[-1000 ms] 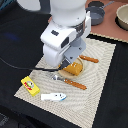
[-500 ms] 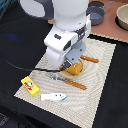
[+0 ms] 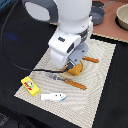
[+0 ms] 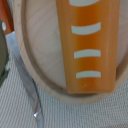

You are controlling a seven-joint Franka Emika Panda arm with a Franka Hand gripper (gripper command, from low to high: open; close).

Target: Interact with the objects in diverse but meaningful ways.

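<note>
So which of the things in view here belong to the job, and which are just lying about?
Belong to the job:
- bread loaf, lying on the plate
- yellow box
- white-and-blue fish

Just lying about:
- tan plate
- wooden-handled cutlery
- grey pot
- woven mat

Black bench (image 3: 15, 60) fills most of the exterior view, soft even light, no hard shadows. A beige woven placemat (image 3: 102, 95) lies across its middle. Far corner on the exterior view's right: a reddish-brown wooden surface (image 3: 112, 31) holding a grey pot (image 3: 98, 11) and a tan bowl (image 3: 123, 16). Walls, floor, windows out of frame.
</note>
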